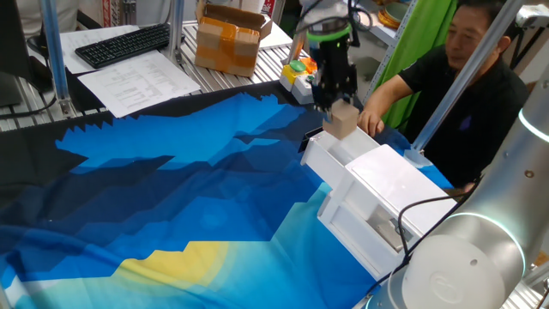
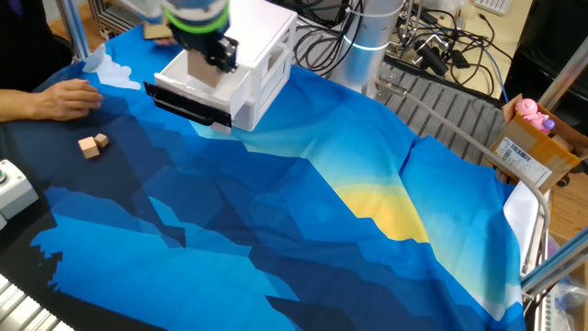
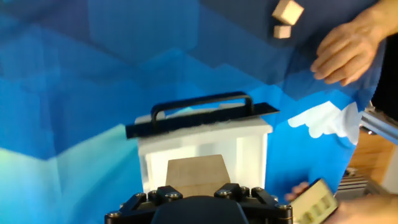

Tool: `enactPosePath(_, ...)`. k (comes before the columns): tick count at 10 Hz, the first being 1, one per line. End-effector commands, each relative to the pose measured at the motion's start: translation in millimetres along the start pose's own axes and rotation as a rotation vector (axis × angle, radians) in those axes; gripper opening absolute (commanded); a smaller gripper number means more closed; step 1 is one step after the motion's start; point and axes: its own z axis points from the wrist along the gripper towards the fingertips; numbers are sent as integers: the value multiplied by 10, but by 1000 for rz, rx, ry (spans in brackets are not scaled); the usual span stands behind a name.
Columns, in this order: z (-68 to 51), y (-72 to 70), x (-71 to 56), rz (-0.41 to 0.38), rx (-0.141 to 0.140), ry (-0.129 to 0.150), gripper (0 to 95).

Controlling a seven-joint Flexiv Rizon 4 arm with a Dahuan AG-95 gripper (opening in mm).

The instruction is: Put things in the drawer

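My gripper (image 1: 336, 101) is shut on a light-tan wooden cube (image 1: 343, 120) and holds it just above the open white drawer (image 1: 330, 159) of the glossy white cabinet (image 1: 390, 184). In the hand view the cube (image 3: 198, 173) sits between the jaws, over the drawer (image 3: 252, 146) with its black handle (image 3: 202, 102). The other fixed view shows the gripper (image 2: 207, 57), the cube (image 2: 204, 70), the drawer (image 2: 188, 96) and the cabinet (image 2: 266, 46). Two more wooden blocks, one larger (image 2: 88, 146) and one smaller (image 2: 101, 140), lie on the cloth; the hand view shows the larger (image 3: 288, 11) and the smaller (image 3: 283, 32).
A person's hand (image 2: 64, 97) rests on the cloth near the loose blocks and close to the drawer; it also shows in the hand view (image 3: 348, 46). A button box (image 1: 296, 73) and a cardboard box (image 1: 227, 39) stand behind. A large silver robot arm (image 1: 463, 257) fills the front right.
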Motion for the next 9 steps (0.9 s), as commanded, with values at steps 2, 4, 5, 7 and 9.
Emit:
enactPosePath(2, 104, 91, 26, -20, 56, 5, 0)
enactPosePath(4, 144, 95, -7, -13, 66, -19, 0)
enactPosePath(5, 176, 79, -53, -9, 67, -41, 0)
enactPosePath(7, 242, 55, -121, -1, 70, -69, 0)
enactPosePath(9, 271, 74, -122, 32, 53, -82, 190)
